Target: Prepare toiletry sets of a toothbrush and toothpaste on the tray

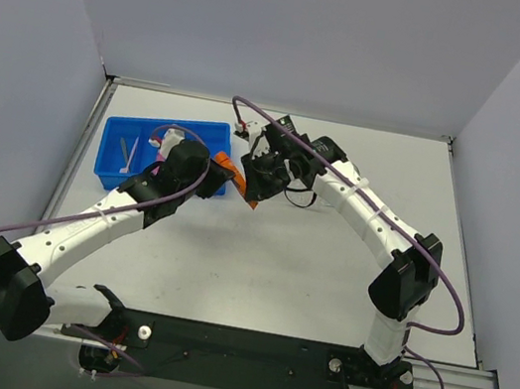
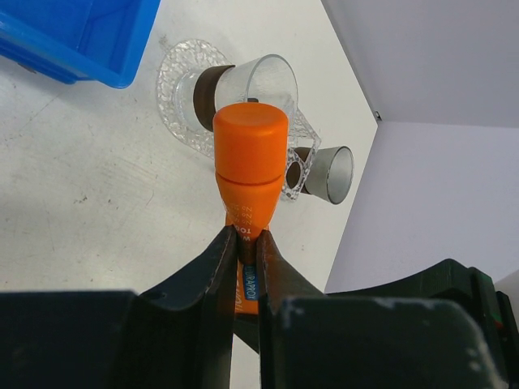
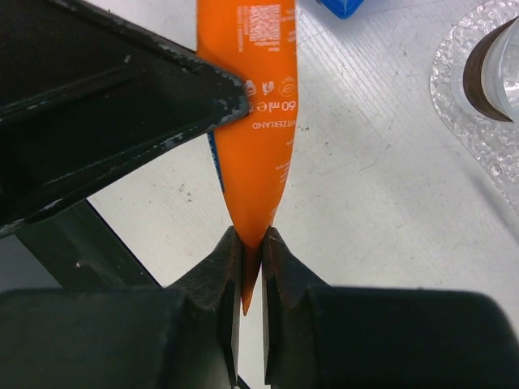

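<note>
Jaws of the left gripper (image 2: 247,241) and right gripper (image 3: 251,243) pinch the orange toothpaste (image 3: 253,154), barely apart

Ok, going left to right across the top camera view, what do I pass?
Toothbrush lying in the blue bin → pink toothpaste tube, also in the bin → orange toothpaste tube → right arm's black elbow.

Both arms angle inward, wrists meeting tip to tip
the left gripper (image 2: 246,243) is pinched on the orange toothpaste tube (image 2: 250,150) around the middle of its body; the right gripper (image 3: 251,247) is clamped on its crimped end
</note>
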Controlling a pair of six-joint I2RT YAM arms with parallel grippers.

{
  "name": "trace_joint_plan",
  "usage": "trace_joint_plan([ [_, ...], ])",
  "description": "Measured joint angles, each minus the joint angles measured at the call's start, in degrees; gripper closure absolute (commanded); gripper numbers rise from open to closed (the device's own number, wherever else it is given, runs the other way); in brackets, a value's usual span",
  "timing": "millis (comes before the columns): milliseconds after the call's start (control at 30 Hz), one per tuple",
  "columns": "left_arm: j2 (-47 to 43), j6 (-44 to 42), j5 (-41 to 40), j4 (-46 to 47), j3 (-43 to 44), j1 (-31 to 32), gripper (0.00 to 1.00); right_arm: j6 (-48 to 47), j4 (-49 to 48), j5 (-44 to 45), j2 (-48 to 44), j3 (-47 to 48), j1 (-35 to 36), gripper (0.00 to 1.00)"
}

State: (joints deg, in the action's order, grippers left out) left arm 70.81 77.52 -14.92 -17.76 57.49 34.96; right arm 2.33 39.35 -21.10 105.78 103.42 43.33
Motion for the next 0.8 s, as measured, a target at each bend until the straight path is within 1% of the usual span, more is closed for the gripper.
trace_joint_plan([
  [67, -0.31, -0.02, 0.07, 0.09, -0.28, 0.11, 1.00, 0.09, 0.15, 0.55, 0.00, 0.00, -0.02, 1.00],
  [100, -0.46, -0.17, 0.35, 0.44, -0.57, 0.11, 0.93, 0.04, 0.33, 0.57, 0.00, 0.00, 0.00, 1.00],
  [133, -0.50, -0.22, 0.61, 0.63, -0.70, 0.11, 0.75, -0.02, 0.55, 0.66, 0.00, 0.00, 0.00, 1.00],
  [200, -0.50, -0.87, 1.38, 1.18, -1.09, 0.09, 0.54, -0.09, 1.07, 0.74, 0.00, 0.07, 0.00, 1.00],
  [233, -0.52, -1.49, 1.90, 1.44, -1.36, 0.09, 0.40, -0.11, 1.40, 0.81, 0.00, 0.09, -0.04, 1.00],
  [267, -0.57, -1.92, 3.04, 1.90, -1.57, 0.07, 0.36, -0.26, 1.70, 0.96, 0.00, 0.13, -0.17, 1.00],
  [367, -0.94, -4.28, 6.21, 3.04, -1.60, 0.07, 0.31, -0.74, 2.01, 0.76, 0.00, 0.22, -0.61, 1.00],
  [500, -3.21, -7.04, 10.21, 5.35, -2.73, -2.05, 0.30, -1.22, 3.41, -1.51, 0.00, 0.63, -1.81, 1.00],
  [667, -9.73, -11.74, 19.06, 8.76, -9.90, -10.12, 0.29, -2.56, 7.08, -6.86, 0.00, 0.94, -5.42, 1.00],
  [800, -11.15, -20.52, 28.39, 9.40, -12.11, -15.41, 0.27, -3.58, 11.37, -10.05, 0.00, 1.05, -8.55, 1.00],
])
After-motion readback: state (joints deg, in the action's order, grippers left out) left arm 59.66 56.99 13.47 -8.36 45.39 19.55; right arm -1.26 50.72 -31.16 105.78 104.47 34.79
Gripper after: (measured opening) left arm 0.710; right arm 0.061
